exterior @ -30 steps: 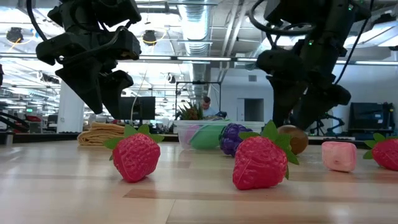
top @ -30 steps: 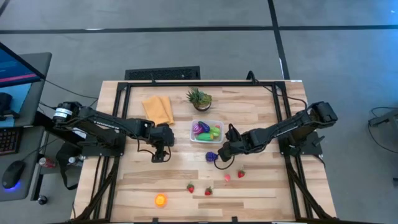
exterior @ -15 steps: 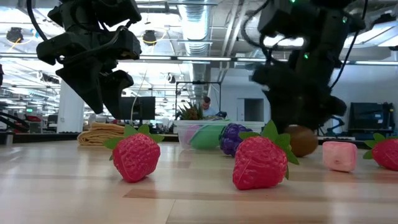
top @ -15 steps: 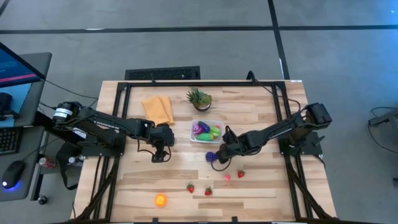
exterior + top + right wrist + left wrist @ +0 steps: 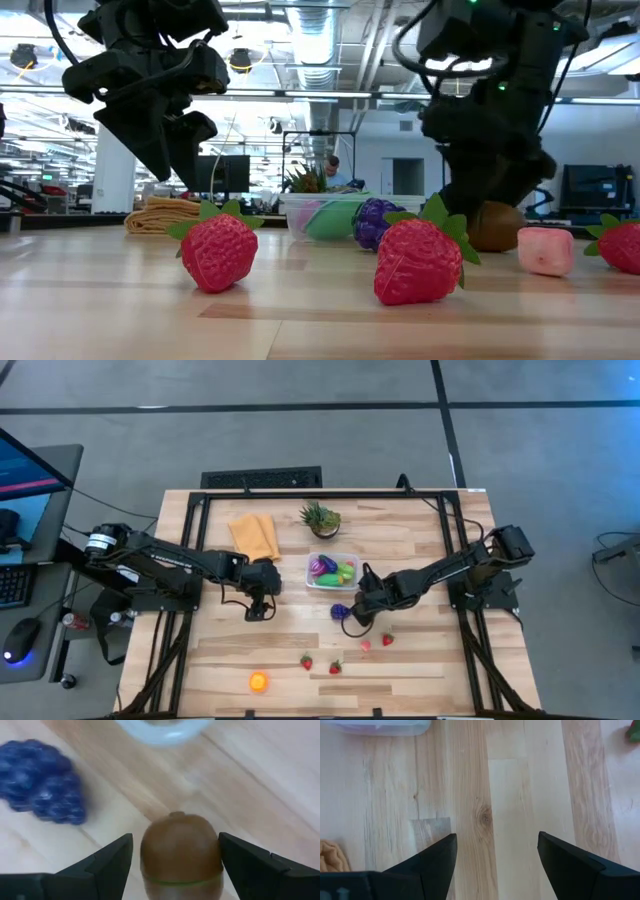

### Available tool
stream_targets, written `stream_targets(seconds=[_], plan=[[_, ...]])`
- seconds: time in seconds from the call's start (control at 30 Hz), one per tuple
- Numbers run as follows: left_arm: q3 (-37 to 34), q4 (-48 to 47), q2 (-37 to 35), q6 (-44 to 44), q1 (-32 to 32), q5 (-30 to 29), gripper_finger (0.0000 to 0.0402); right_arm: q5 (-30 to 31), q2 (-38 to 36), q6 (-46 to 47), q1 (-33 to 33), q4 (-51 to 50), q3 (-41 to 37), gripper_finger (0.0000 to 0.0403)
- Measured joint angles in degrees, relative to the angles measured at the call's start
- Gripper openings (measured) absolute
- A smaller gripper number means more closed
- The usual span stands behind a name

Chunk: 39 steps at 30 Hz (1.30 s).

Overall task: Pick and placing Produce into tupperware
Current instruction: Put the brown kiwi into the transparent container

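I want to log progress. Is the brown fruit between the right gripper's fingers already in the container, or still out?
Out. The brown fruit sits on the wood between the open right gripper fingers, short of the container.

Right gripper (image 5: 172, 865) is lowered to the table right of centre, fingers spread apart. Left gripper (image 5: 495, 857) hovers left of centre, pointing down, fingers apart and empty.

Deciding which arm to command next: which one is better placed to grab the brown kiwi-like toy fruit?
The right. Its right gripper is open, fingers either side of the brown kiwi-like toy fruit, near the clear plastic container. The left gripper, open, hangs over bare wooden table farther away.
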Motion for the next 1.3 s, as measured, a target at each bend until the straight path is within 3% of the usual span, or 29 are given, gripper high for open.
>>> stream_targets(seconds=[0.57,0.97,1.3], plan=[[0.0,1.6,0.0,0.0,0.0,0.0,0.0265,-2.9,-0.1,-4.9,0.0,-3.8,-0.1,0.0284],[0.0,1.6,0.0,-0.3,0.0,0.0,0.0265,-2.8,-0.1,-5.0,0.0,-3.8,-0.1,0.0233],[0.0,1.6,0.0,-0.5,0.0,0.0,0.0265,-2.8,-0.2,-6.3,0.0,-4.0,-0.1,0.0252]])
